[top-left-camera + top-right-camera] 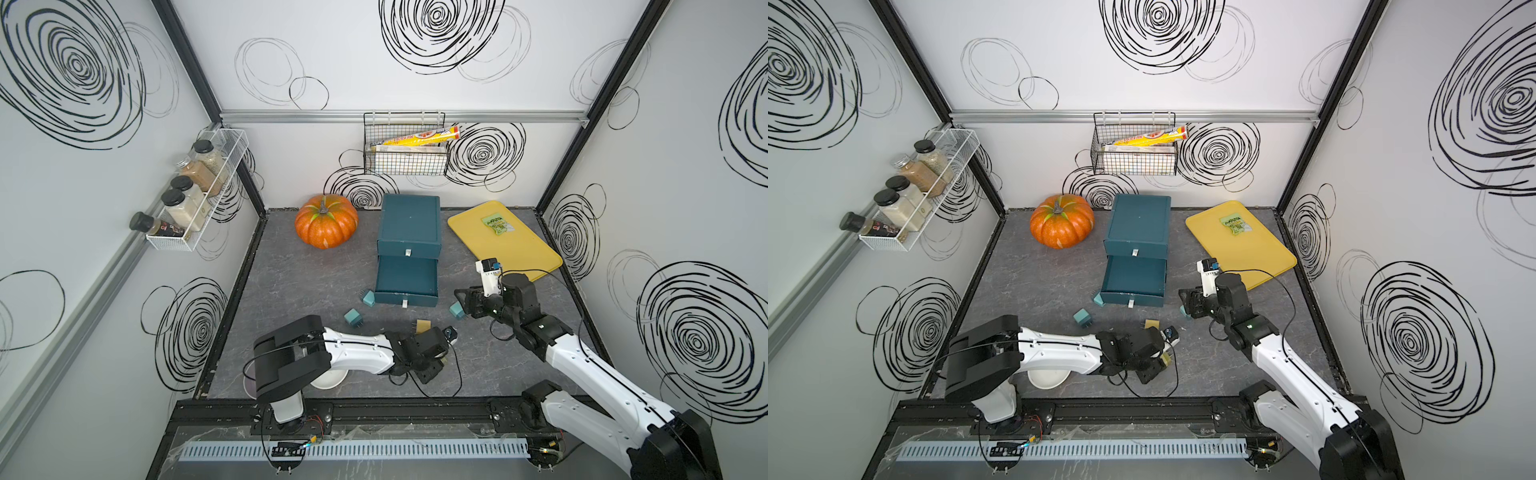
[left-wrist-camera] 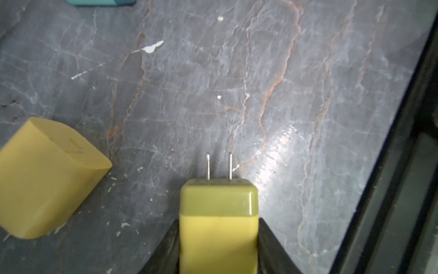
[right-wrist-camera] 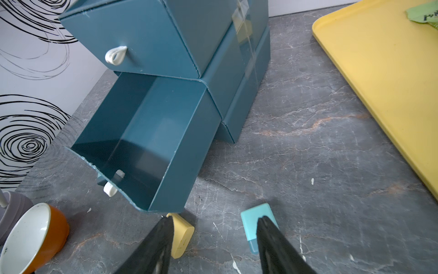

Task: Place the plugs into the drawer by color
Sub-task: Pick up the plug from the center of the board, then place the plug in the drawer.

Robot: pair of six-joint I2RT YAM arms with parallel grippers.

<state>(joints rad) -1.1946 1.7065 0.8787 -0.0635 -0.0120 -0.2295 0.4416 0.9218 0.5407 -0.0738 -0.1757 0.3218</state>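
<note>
— Gripping the pale yellow plug between the left fingers, flat sides pinched, prongs forward. Squeeze evenly: glossy, round-edged plastic, apt to slip.

— Holding the right fingers spread and empty over a teal plug. Lift level toward the open drawer, smooth and boxy, well apart from the left fingers.

The white walls had black scribbled swirls. The dark grey floor, maybe stone, had thin rusty lines and one shiny bright patch. A white wire shelf hung on the side wall, a black wire basket on the back wall.
</note>
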